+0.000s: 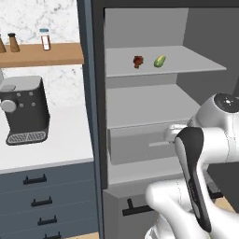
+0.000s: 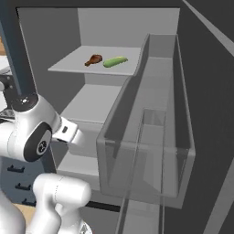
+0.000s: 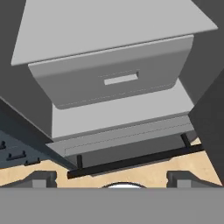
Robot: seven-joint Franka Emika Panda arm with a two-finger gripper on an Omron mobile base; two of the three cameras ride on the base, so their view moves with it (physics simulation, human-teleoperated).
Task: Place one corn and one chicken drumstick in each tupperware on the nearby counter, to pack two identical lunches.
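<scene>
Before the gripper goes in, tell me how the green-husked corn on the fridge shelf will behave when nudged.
The corn looks rounded and elongated, so it may roll. It lies loose near the drumstick, so it could bump it. It looks small, probably light.

Fridge shelf [image 1: 186, 65] with drumstick [image 1: 138, 61], corn [image 1: 159, 61]

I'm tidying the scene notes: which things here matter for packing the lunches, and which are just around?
For the job: chicken drumstick, corn, both on the fridge's upper shelf; counter.

Just around: coffee machine, fridge drawer, wooden shelf with shakers.
</scene>
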